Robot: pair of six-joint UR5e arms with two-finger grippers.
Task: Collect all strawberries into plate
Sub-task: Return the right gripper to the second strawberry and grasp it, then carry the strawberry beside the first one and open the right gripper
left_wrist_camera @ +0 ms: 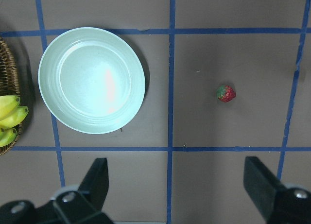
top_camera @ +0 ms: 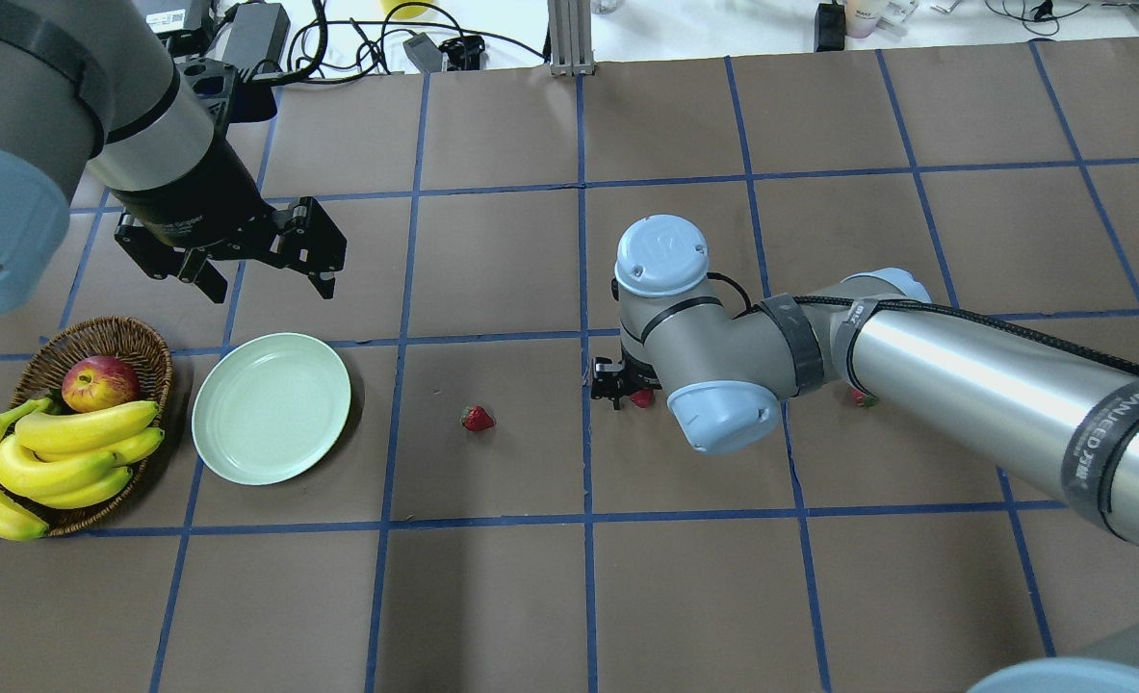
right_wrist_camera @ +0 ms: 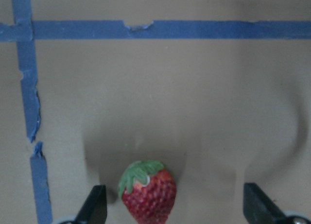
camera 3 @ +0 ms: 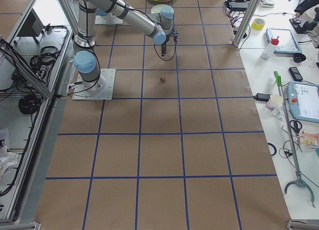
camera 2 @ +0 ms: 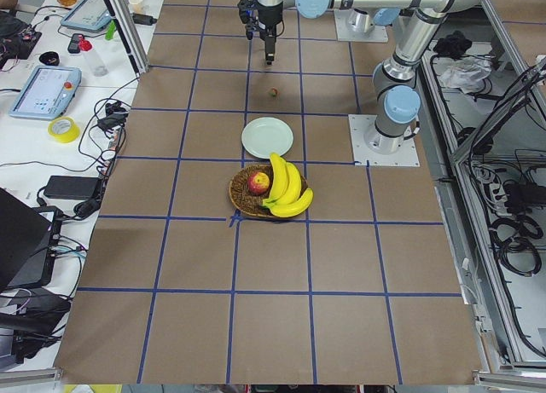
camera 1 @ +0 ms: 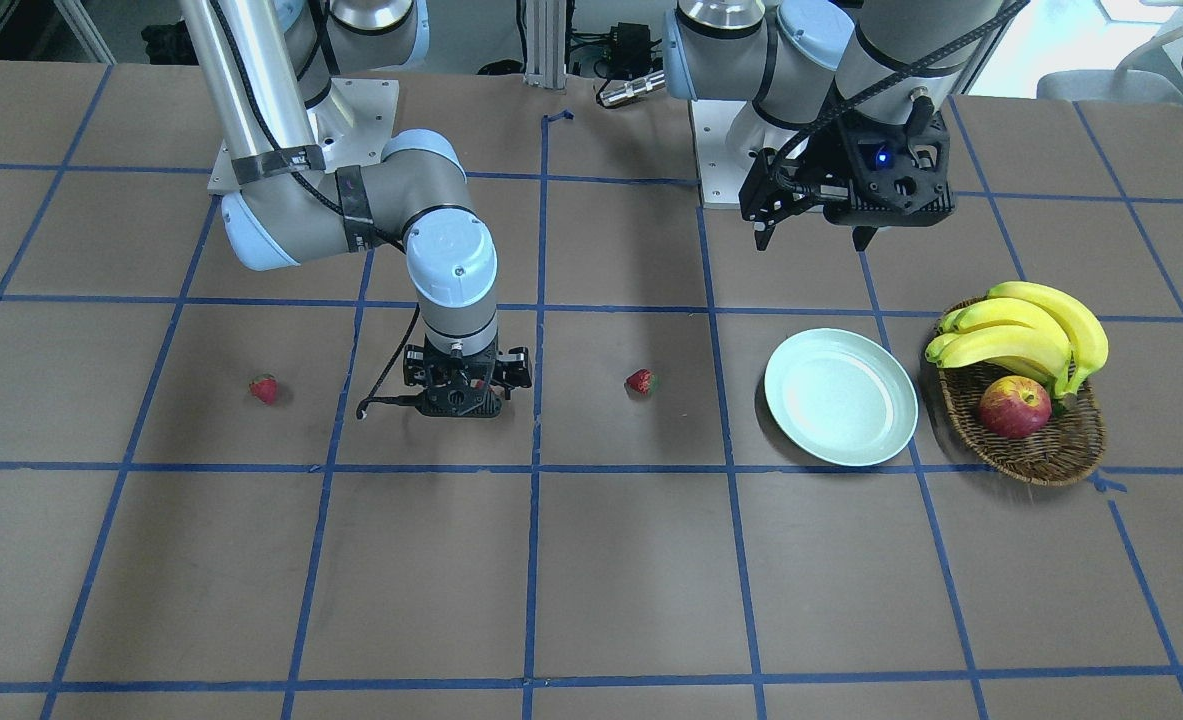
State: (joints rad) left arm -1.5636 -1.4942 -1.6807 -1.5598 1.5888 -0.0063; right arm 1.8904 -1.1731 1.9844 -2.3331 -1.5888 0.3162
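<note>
Down close to the table [camera 1: 591, 560], your right gripper [camera 1: 463, 390] has its jaws spread. In the right wrist view the first strawberry [right_wrist_camera: 148, 191] lies on the brown surface between the two fingers [right_wrist_camera: 96, 207]. It sits nearer the finger on that view's left, with a gap showing on either side, so nothing is clamped.

Look outward along the row and you find the second strawberry [camera 1: 640, 381], alone on the table between that gripper and the plate [camera 1: 841, 445]. The third strawberry [camera 1: 264, 388] sits on the gripper's other side, well away from the plate, and in the overhead view the right arm partly hides it. All three berries lie on the table, outside the plate.

Your left gripper [camera 1: 813, 238] hangs raised off the table on the robot's side of the plate, with its jaws wide apart and holding nothing. Its wrist camera looks down on the plate and the second strawberry.

Just beside the plate, on the side away from the berries, stands a wicker basket [camera 1: 1046, 455] holding bananas [camera 1: 1031, 330] and an apple [camera 1: 1014, 407].
</note>
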